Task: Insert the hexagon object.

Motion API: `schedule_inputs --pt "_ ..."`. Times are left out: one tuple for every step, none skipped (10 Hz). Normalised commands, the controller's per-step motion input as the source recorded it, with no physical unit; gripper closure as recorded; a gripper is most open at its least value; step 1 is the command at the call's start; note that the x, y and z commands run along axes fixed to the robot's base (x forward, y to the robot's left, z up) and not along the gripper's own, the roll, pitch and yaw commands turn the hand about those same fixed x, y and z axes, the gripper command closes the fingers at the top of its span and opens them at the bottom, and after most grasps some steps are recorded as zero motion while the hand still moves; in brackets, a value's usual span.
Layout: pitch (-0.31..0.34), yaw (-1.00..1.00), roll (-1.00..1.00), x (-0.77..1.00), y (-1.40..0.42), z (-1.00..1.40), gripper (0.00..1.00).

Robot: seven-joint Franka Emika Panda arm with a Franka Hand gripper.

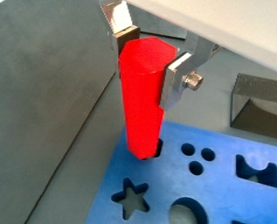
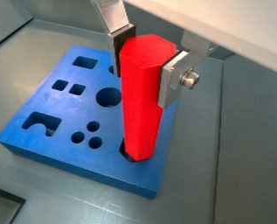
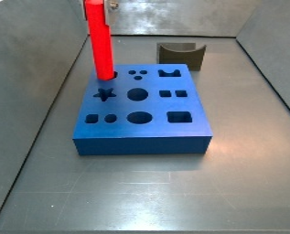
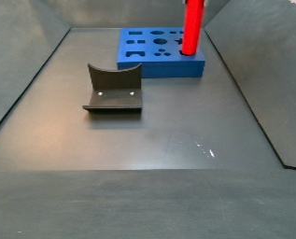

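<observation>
The hexagon object is a long bright red bar standing upright. My gripper is shut on its upper end, one silver finger on each side; both wrist views show this grip. The bar's lower end is just over a dark hole, slightly off it, at a corner of the blue block. In both side views the bar stands at a corner of the block, far in one and near in the other, and the gripper is cut off by the frame's upper edge.
A dark olive notched block stands on the grey floor apart from the blue block. Grey walls enclose the floor. The blue block has several other shaped holes, among them a star and circles.
</observation>
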Motion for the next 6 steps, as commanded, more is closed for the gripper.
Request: schedule_inputs --pt "-0.007 -0.15 -0.04 0.00 0.11 -0.27 1.00" --pt "0.000 -0.11 -0.03 0.08 0.13 -0.32 1.00" --pt "0.009 -0.11 -0.02 0.18 0.12 -0.35 1.00" --pt "0.000 -0.13 -0.04 0.17 0.09 -0.37 1.00" --pt "0.000 -0.17 -0.07 0.11 0.00 -0.39 1.00" --pt "-0.010 -0.17 -0.12 0.07 0.00 -0.40 1.00"
